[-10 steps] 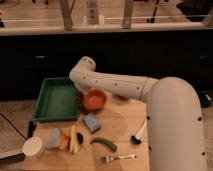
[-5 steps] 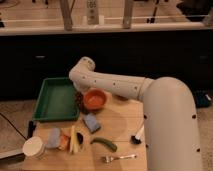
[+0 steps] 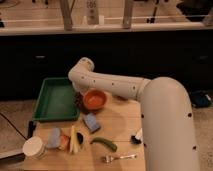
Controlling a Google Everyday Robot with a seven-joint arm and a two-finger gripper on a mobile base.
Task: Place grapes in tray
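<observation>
Camera view: gripper [image 3: 78, 94] sat low under the arm's wrist, in the gap between tray [image 3: 54, 100] and orange bowl [image 3: 95, 99]. Couldn't tell its grasp state. Grapes [image 3: 79, 104] showed as a dark clump right at the gripper, just outside the tray's near rim. Tray lay frame-left of the grapes, so probably a short hop over the rim.

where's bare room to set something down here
The tray floor is bare. The table is free right of the blue sponge, behind the green vegetable. Crowded: front-left by the cup, and the tray-bowl gap, where the end effector sits.
</observation>
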